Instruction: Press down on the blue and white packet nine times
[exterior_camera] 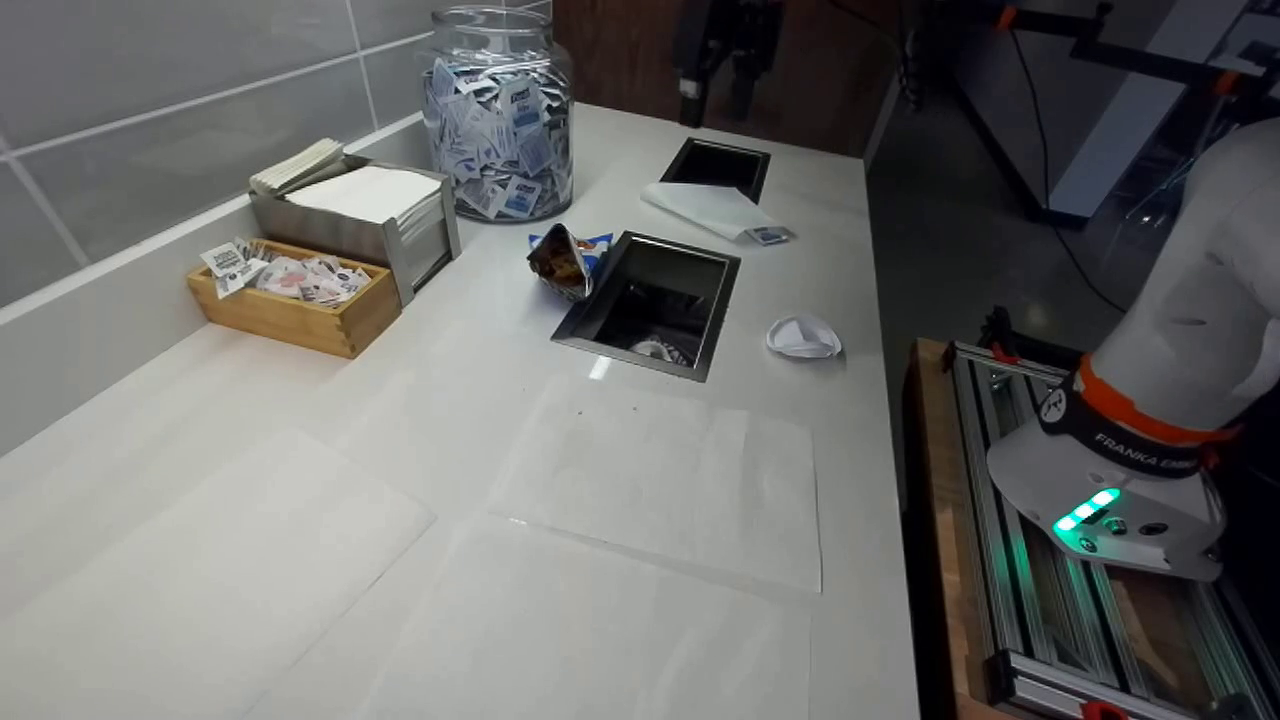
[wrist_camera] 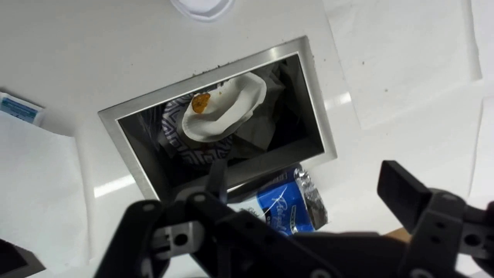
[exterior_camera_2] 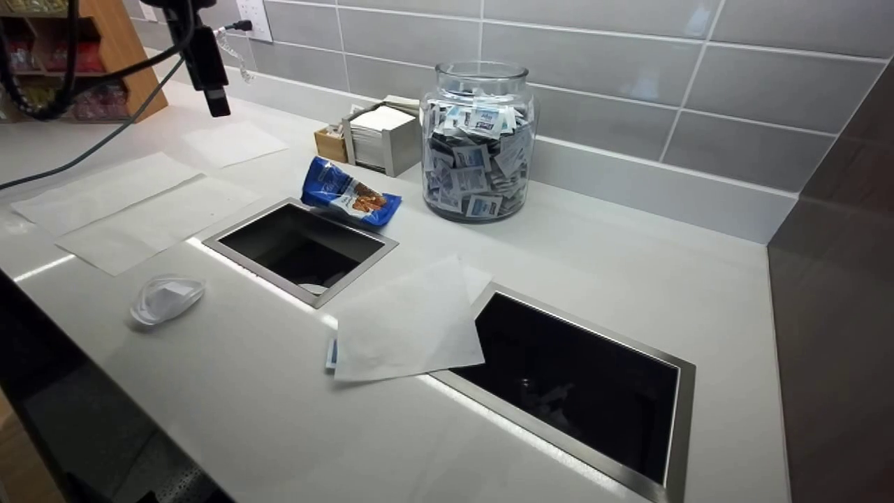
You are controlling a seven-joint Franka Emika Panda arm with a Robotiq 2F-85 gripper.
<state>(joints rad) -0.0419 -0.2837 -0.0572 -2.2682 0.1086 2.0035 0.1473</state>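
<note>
The pincer hung well above the counter, fingers spread, gripping nothing. Below it, the wrist view set the blue and white packet within the gap, partly hidden, nearer the finger on that view's left; a press probably wanted a small shift that way. Its long axis ran roughly along a long side of the bin opening, at the rim, so an off-centre push might tip it in. Near it stood a glass jar, the likeliest obstacle; farther off, a small sachet peeped from under a paper sheet.
</note>
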